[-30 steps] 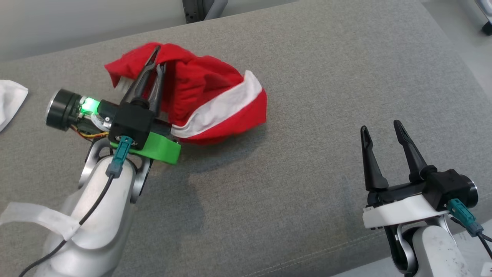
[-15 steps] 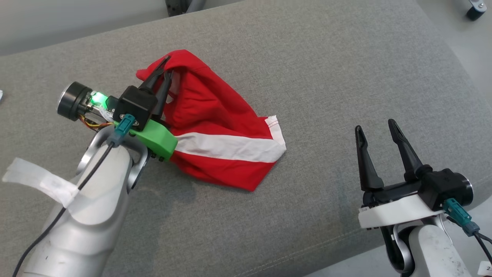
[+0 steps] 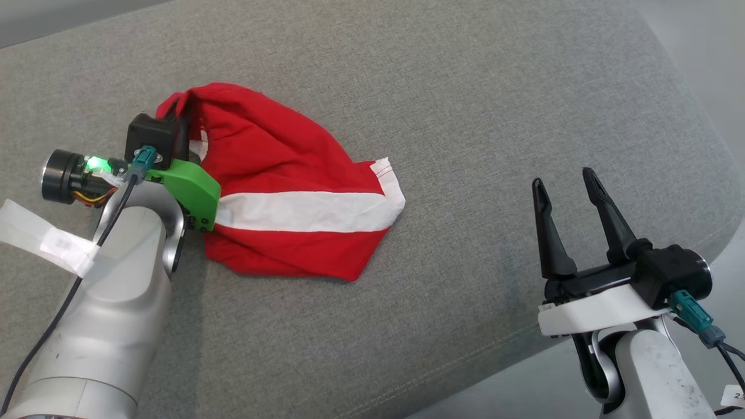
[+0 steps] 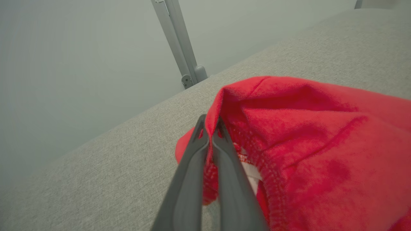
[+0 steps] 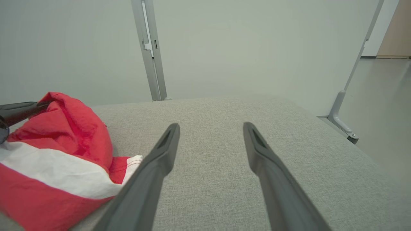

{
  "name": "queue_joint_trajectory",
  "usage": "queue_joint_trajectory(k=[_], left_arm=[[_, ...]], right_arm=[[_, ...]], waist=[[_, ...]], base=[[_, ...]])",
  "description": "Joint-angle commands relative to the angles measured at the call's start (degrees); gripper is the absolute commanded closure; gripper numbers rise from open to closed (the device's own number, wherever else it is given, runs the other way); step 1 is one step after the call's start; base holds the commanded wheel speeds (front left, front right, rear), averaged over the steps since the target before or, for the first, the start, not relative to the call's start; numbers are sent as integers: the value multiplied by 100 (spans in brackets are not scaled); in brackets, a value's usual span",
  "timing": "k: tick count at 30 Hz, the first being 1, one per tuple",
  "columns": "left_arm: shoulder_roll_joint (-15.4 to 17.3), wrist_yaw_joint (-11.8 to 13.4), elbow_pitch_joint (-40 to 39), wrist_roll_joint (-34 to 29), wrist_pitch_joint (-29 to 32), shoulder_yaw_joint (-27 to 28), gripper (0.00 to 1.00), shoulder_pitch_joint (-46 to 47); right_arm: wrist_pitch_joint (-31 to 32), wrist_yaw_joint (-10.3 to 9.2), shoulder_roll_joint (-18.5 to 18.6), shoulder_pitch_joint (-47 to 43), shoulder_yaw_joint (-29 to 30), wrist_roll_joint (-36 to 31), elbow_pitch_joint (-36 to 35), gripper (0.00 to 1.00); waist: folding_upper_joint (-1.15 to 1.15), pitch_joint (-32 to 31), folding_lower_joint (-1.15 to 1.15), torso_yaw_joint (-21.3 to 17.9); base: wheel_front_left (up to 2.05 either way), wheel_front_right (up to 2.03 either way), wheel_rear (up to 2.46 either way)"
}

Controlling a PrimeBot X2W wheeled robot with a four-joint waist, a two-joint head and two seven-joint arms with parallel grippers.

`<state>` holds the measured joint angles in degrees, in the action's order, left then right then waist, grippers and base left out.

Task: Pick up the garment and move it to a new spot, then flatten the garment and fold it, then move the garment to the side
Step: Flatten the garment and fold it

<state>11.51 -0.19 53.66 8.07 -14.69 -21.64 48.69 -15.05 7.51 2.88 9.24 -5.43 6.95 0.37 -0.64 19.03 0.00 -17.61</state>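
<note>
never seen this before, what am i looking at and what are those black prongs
A two-armed robot works over a grey cushion. The wide picture comes from a camera on its head; the other two from cameras on its wrists, looking along each gripper's two black fingers, your prongs. A red garment with a white stripe lies on the cushion. The left gripper is shut on a fold of the garment. The right gripper is open, holding nothing.
</note>
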Motion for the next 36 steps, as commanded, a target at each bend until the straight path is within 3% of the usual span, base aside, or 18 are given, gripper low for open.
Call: queue_joint_trajectory(k=[1, 2, 3, 4, 5, 8, 14, 24, 29, 36], left_arm=[[3, 23, 100, 65, -15, 29, 100, 89], [-26, 22, 199, 90, -22, 41, 100, 100], [-37, -2, 278, 107, -30, 41, 65, 112], [-50, -24, 342, 114, -36, 32, 18, 127], [-76, -12, 378, 137, -45, 41, 0, 128], [-152, -46, 381, 168, -52, 54, 0, 79], [-224, -31, -390, 286, -44, 201, 0, -445], [-476, -305, -1742, 684, -45, 506, 0, -2071], [-619, -424, -1610, 858, -45, 428, 0, -2383], [-716, -524, -1108, 1144, -34, 463, 0, -2118]], right_arm=[[-19, -4, 1, 51, 17, 22, 10, 0], [-19, -4, 2, 45, 45, 15, 15, 0], [-19, -4, 1, 37, 66, 5, 20, 0], [-19, -4, 0, 36, 80, 0, 24, 0], [-19, -4, 0, 28, 79, -3, 19, 0], [-19, -4, 3, -7, 73, -20, 12, 0], [-19, -4, 4, -71, 118, -76, 47, 0], [-19, -4, 3, -327, 231, -154, 130, 0], [-19, -4, 3, -355, 147, -168, 154, 0], [-19, -4, 4, -348, 81, -186, 154, 0]], waist=[[64, 23, 0, -26], [64, 10, 0, -8], [64, -4, 0, 18], [64, -19, 0, 52], [64, -42, 0, 93], [64, -133, 0, 238], [64, -424, 0, 578], [64, -962, 0, 1026], [64, -1014, 0, 1009], [64, -942, 0, 737]], base=[[0, 0, 0], [0, 0, 0], [0, 0, 0], [0, 0, 0], [0, 0, 0], [0, 0, 0], [0, 0, 0], [0, 0, 0], [0, 0, 0], [0, 0, 0]])
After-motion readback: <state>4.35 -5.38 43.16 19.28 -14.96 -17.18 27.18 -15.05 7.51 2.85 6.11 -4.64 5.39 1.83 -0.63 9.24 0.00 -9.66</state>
